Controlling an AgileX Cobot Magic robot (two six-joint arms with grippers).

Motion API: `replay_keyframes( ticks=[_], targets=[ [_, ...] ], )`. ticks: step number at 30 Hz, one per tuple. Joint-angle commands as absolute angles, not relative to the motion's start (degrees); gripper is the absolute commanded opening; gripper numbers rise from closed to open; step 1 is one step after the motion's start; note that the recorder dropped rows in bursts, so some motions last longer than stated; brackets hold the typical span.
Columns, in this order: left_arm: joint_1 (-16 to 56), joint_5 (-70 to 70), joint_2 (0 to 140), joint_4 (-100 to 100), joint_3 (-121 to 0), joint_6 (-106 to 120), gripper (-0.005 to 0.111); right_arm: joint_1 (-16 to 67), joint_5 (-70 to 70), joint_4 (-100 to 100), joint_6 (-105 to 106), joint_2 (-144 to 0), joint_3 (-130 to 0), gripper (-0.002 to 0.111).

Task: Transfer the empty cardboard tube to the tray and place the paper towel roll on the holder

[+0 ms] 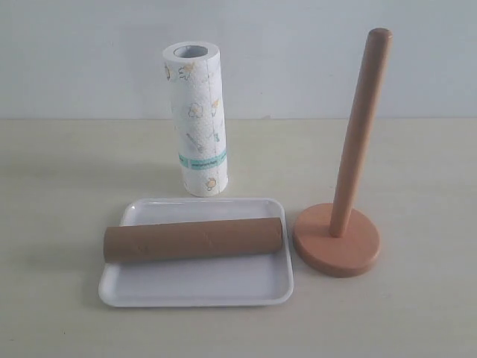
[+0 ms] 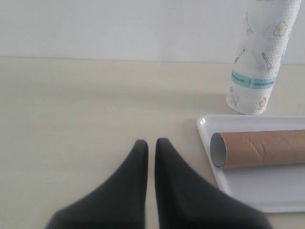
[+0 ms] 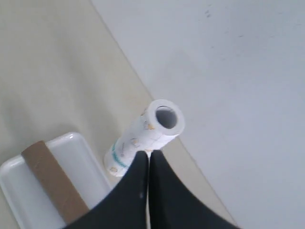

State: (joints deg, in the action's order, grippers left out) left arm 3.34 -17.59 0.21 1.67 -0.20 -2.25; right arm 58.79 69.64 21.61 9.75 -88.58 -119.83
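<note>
The brown cardboard tube (image 1: 192,239) lies on its side across the white tray (image 1: 195,285). Behind the tray the printed paper towel roll (image 1: 198,119) stands upright on the table. The wooden holder (image 1: 337,240) stands to the right of the tray, its pole (image 1: 360,130) bare. Neither gripper shows in the exterior view. In the left wrist view my left gripper (image 2: 151,144) is shut and empty over bare table, beside the tray (image 2: 267,191), the tube (image 2: 262,149) and the roll (image 2: 259,57). My right gripper (image 3: 148,155) is shut and empty, above the roll (image 3: 143,136), tube (image 3: 55,181) and tray (image 3: 88,160).
A pale wall (image 1: 298,52) rises behind the beige table (image 1: 67,194). Bare table surface lies left of the tray and in front of the tray and the holder base.
</note>
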Motion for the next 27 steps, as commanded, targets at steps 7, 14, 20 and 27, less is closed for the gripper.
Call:
replay_keyframes(
  ticks=[7, 14, 20, 27],
  targets=[
    [3.2, -17.5, 0.0, 2.3, 0.0, -2.1, 0.005, 58.8, 70.0, 37.4, 0.6, -71.9, -115.3, 0.0],
    [3.2, -17.5, 0.0, 2.3, 0.0, -2.1, 0.005, 58.8, 70.0, 48.3, -6.0, -52.1, -92.4, 0.0],
    [3.2, -17.5, 0.0, 2.3, 0.0, -2.1, 0.005, 58.8, 70.0, 49.6, -17.8, -34.1, -69.6, 0.0],
    [3.2, -17.5, 0.0, 2.3, 0.0, -2.1, 0.005, 58.8, 70.0, 47.4, -29.5, -27.4, -66.9, 0.0]
  ],
)
